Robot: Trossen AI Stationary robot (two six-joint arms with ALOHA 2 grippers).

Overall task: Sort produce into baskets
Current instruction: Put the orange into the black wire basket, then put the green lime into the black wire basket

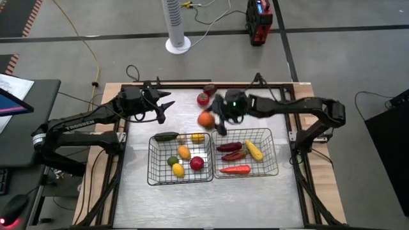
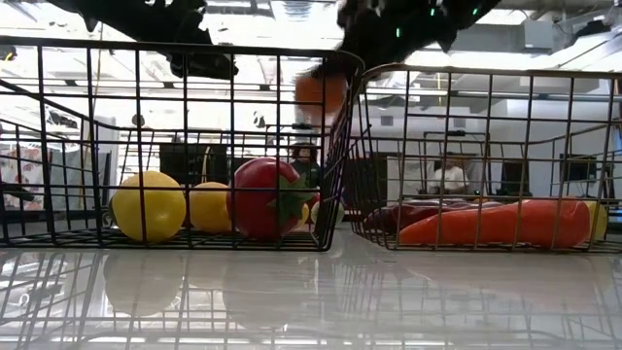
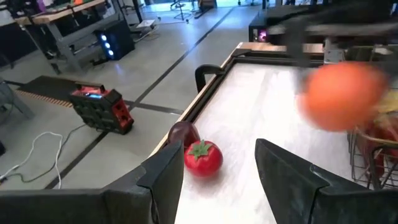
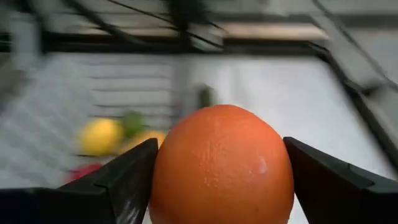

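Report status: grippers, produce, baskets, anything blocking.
Right gripper opening around orange, above table behind baskets. Left gripper open, empty, parked far-left. Tomato unsorted. Nothing blocking.

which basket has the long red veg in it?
The basket on the right arm's side: it holds the long red piece. The other basket holds round fruit.

Glaring off glossy table (image 2: 311, 292), mirroring baskets (image 2: 175, 146); backlighting from bright room beyond. Blurring heavily around orange (image 3: 341, 96) in both wrist views. Lighting evenly from overhead.
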